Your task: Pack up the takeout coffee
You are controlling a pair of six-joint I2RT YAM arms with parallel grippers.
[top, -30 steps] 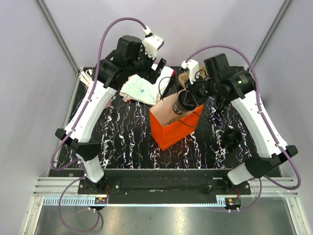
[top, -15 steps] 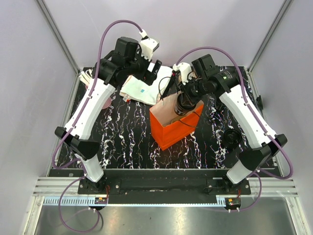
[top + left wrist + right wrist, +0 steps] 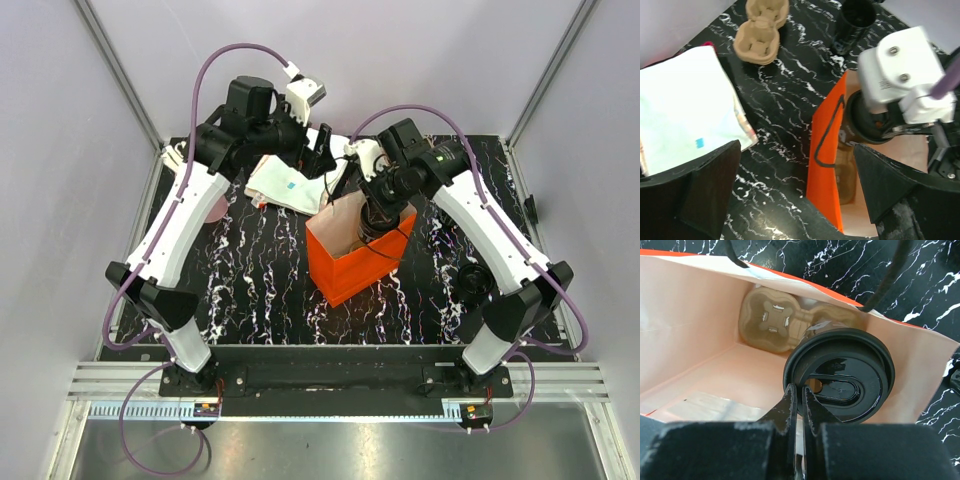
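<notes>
**Lidded cup pinched at its rim over the open orange bag**

The right arm is stretched from its base toward the middle of the table and bent down at the wrist, so that the right gripper [image 3: 801, 392] is pointed into the mouth of the orange bag [image 3: 350, 270]. Its jaws are drawn together on the near rim of the lid of the takeout coffee [image 3: 840, 374], with only a thin slit left between the two fingers. The cup hangs just ahead of and below the fingertips, inside the bag's opening. Beyond the jaws, on the bag's floor, a cardboard tray [image 3: 771, 322] is seen; one hollow is exposed and the other is covered by the cup. Whether the cup is seated in that hollow cannot be told.

The left arm is raised and folded over the far side of the table, and the left gripper [image 3: 796, 146] is held above the surface with its jaws spread wide and nothing between them. The bag's edge and the cup are found ahead of these jaws and to one side; a white paper packet [image 3: 680, 105] is lying to the other side. Farther ahead, a second cardboard tray [image 3: 760, 30] and a second black cup [image 3: 855, 17] are seen.

The table [image 3: 260, 290] is black with white veining. It is enclosed by pale walls and metal framing.
</notes>
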